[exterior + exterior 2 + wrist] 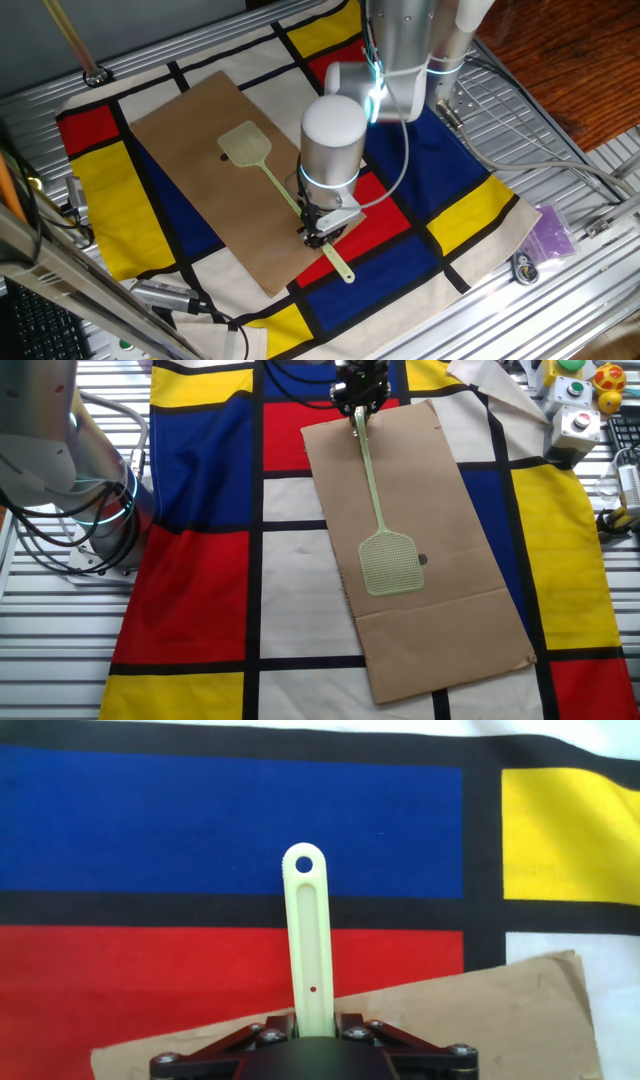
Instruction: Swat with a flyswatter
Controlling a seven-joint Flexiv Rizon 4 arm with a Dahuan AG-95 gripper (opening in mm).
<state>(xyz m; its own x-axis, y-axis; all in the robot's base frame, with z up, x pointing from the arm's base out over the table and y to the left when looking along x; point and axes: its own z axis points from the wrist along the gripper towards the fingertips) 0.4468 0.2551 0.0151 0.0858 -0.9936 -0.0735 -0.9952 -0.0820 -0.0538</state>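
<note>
The pale yellow-green flyswatter (270,180) lies on a brown paper sheet (200,130), its square mesh head (388,562) next to a small dark spot (422,559) on the paper. My gripper (322,228) is shut on the flyswatter's handle near its free end. In the hand view the handle end (310,935), with its hanging hole, sticks out from between the jaws over the red and blue cloth. In the other fixed view the gripper (358,398) is at the top edge of the paper.
A checked red, blue, yellow and white cloth (470,200) covers the metal table. A purple bag (552,232) lies at the right edge. Coloured buttons and boxes (580,400) stand at one corner. Cables (70,540) run around the arm base.
</note>
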